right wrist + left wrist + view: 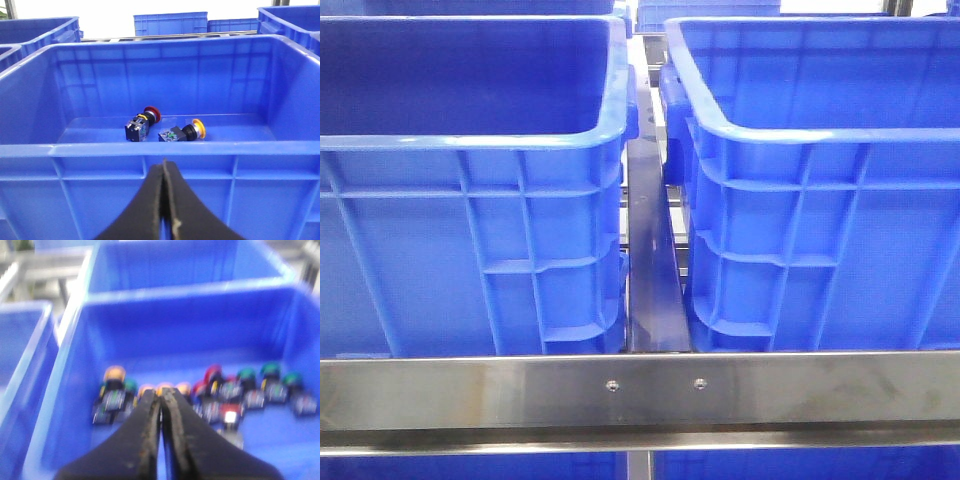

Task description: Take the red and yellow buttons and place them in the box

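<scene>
Left hand (161,405) closed empty above yellow buttons (165,389), right hand (163,200) closed outside box (165,150)

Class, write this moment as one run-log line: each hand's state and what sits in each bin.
left hand: shut, empty | right hand: shut, empty | supply bin: yellow, red, green buttons | target bin: red button, yellow button

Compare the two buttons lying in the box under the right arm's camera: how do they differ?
The red button has a red cap; the yellow button has a yellow one. The red button's black body looks bulkier than the yellow button's. Both lie tipped on their sides on the box floor, close together.
</scene>
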### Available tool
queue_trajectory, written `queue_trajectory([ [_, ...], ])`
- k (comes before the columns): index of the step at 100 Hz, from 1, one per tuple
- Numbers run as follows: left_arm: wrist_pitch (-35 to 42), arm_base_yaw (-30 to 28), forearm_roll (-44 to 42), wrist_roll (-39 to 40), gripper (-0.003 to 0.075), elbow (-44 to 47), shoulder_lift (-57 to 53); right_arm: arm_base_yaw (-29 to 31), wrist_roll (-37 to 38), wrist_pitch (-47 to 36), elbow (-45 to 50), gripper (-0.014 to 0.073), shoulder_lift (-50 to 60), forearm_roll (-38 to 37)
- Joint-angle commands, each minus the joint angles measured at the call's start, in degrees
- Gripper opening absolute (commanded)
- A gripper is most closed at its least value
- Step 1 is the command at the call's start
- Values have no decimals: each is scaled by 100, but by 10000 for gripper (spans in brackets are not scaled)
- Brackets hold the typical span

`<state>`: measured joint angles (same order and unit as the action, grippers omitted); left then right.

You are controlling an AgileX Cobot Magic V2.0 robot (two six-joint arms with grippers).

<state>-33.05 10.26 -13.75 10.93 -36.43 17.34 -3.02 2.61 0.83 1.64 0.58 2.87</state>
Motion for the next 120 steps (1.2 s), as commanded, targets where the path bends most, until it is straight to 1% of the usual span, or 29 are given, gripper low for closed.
queue_trajectory([
  [1,1236,-19,19,-12,-19,142,-88,7,-15,-470,-8,-69,128,-66],
  [9,1959,-19,33,-12,-19,580,-331,7,-15,-470,-8,-69,128,-66],
  [14,2283,-19,59,-12,-19,850,-496,7,-15,-470,-8,-69,128,-66],
  [28,2860,-19,99,-12,-19,1612,-956,7,-15,-470,-8,-69,128,-66],
  [44,3033,-50,348,-12,-19,2358,-1399,7,-15,-470,-8,-69,128,-66],
  [62,3305,-434,414,-12,-19,2965,-1640,7,-15,-470,-8,-69,128,-66],
  [77,3472,-800,414,-12,-19,3231,-1783,7,-15,-470,-8,-69,128,-66],
  [89,3703,-985,414,-12,-19,3467,-1945,7,-15,-470,-8,-69,128,-66],
  [100,4052,-1009,402,-12,-19,3687,-1952,7,-15,-470,-8,-69,128,-66],
  [104,3964,-1009,402,-12,-19,3687,-1952,7,-15,-470,-8,-69,128,-66],
  [120,4017,-1009,374,-12,-19,3687,-1952,7,-15,-470,-8,-69,128,-66],
])
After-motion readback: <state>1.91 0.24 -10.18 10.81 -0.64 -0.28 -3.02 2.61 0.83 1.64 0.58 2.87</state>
